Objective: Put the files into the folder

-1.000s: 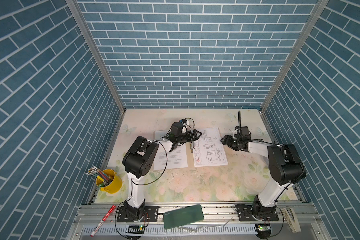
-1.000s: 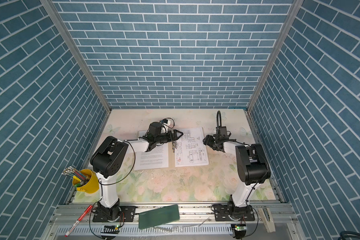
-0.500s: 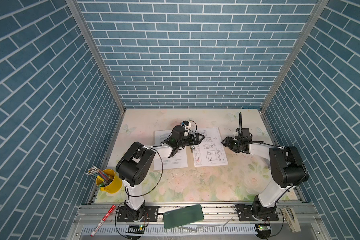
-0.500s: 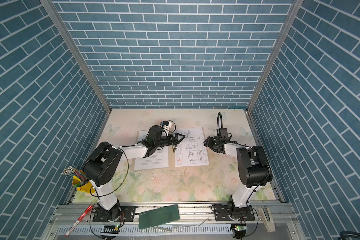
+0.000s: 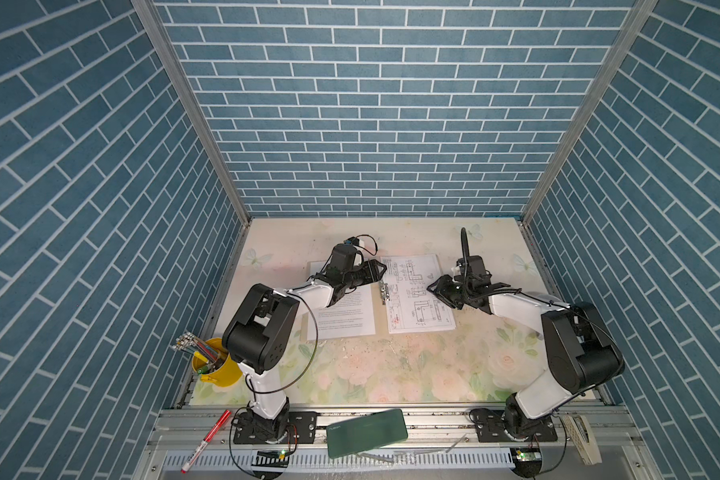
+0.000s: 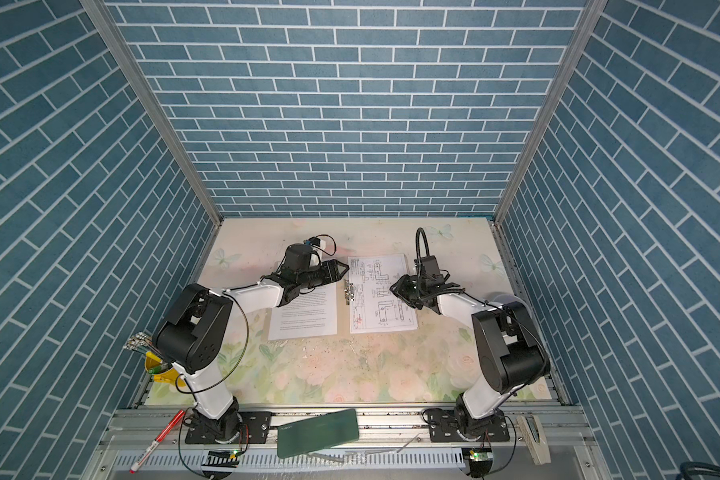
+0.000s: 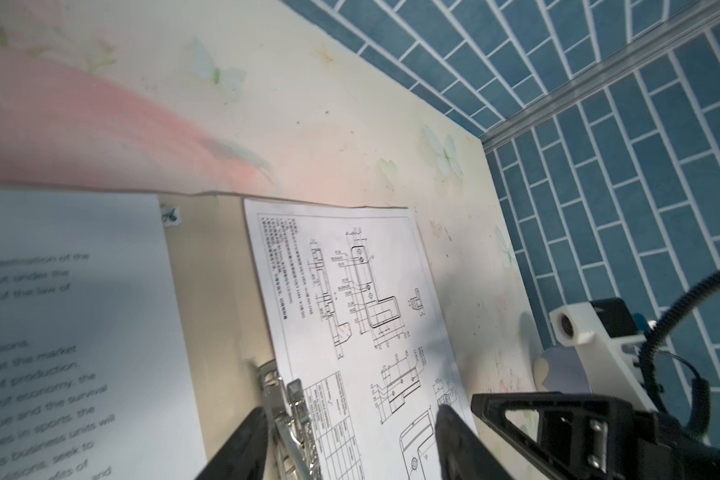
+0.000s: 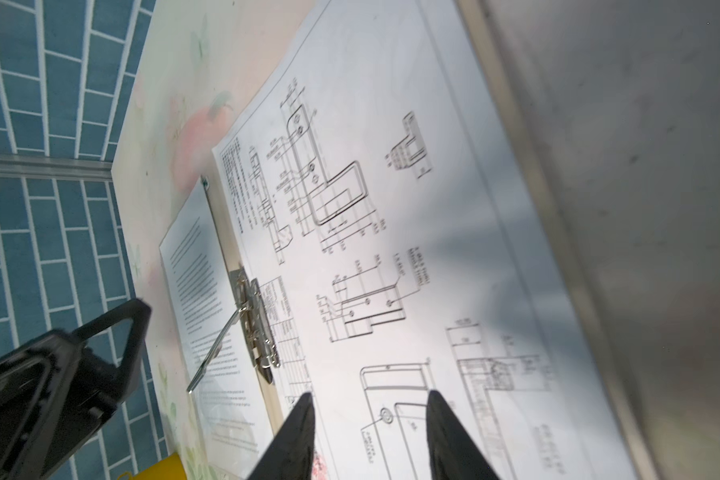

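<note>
The folder (image 5: 379,320) lies open and flat in the middle of the table, its tan inside showing in the left wrist view (image 7: 217,291). One of the files, a text sheet (image 5: 346,316), lies on its left half. A diagram sheet (image 5: 412,316) lies on the right half. A metal clip (image 5: 383,291) sits on the spine, with its lever raised in the right wrist view (image 8: 217,353). My left gripper (image 5: 381,268) hovers over the spine, open, with the clip (image 7: 292,415) between its fingers (image 7: 246,440). My right gripper (image 5: 433,289) is open just above the diagram sheet (image 8: 391,208).
A yellow cup of pens (image 5: 215,365) stands at the front left corner. A dark green case (image 5: 366,432) and a red marker (image 5: 206,440) lie on the metal rail in front of the table. Blue brick walls enclose three sides.
Both grippers' jaws have narrowed. The left arm's elbow has swung while its gripper stayed over the folder's spine. The sheets have not moved.
</note>
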Controlling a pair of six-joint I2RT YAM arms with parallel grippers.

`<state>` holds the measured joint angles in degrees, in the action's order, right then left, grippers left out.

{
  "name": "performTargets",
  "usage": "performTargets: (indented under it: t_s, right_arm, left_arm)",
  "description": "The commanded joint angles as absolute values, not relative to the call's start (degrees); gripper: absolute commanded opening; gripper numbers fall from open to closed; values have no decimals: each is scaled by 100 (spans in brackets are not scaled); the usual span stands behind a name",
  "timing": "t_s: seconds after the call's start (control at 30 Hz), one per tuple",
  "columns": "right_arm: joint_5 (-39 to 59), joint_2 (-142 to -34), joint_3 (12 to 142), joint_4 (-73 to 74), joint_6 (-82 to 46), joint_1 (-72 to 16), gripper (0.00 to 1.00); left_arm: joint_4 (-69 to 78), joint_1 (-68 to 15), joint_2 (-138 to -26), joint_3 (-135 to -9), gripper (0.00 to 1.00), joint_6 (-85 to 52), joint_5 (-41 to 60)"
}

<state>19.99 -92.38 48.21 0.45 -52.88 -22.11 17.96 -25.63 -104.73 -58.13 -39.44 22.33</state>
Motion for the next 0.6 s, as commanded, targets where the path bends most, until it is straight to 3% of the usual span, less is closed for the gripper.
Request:
performTargets:
  t_s: [0.0, 0.23, 0.37, 0.57]
  right_arm:
    - [1961, -9143, 5053, 63, -5965, -2374, 44]
    - [1844, -9304, 5331, 359, -6513, -2830, 42]
    - [1929, -9573, 5575, 481, -6685, -3026, 35]
    - [2071, -9927, 5893, 668, -6903, -3239, 30]
  left_arm:
    - [1484, -2493, -10707, -5987, 54, -3935, 2402]
    - [1149, -2469, -11153, -6324, 36, -3926, 2485]
    - [1118, -2467, -11408, -6511, 28, -4019, 2606]
    - [1045, -2466, -11623, -6644, 22, -4111, 2602]
